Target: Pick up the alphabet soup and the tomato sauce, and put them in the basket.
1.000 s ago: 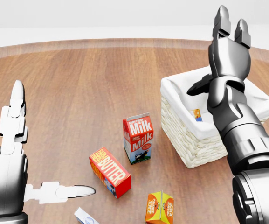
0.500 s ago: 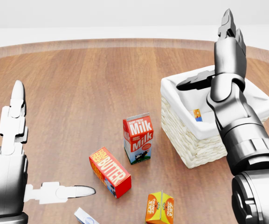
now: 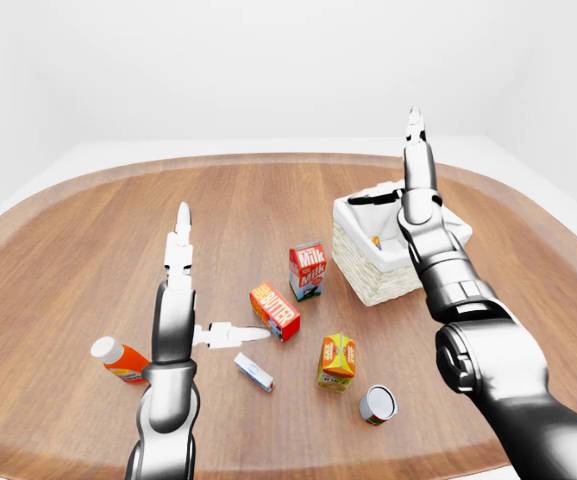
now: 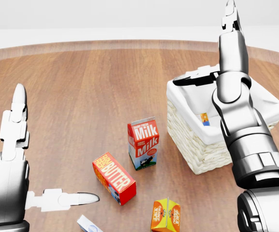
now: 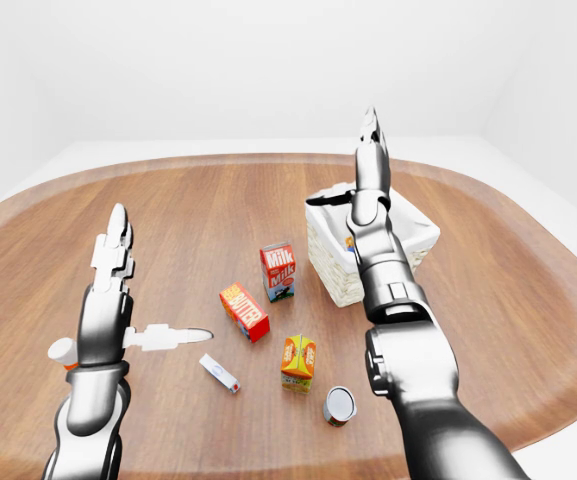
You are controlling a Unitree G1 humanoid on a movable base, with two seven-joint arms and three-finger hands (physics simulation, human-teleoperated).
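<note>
The right hand (image 4: pixel 231 21) and arm hide much of the basket (image 4: pixel 187 116).

We see a broad, rounded wooden table (image 3: pixel 88 250) with a darker raised rim, standing on a pale floor (image 3: pixel 98 150). Plain white walls (image 3: pixel 268 60) close the room under soft, even light.

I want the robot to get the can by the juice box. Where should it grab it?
Probably round the can's curved red side, just under the silver end that shows from above. It seems to stand upright, though that is hard to tell. The right hand should come from the view's right, since the juice box stands close on its left.
</note>
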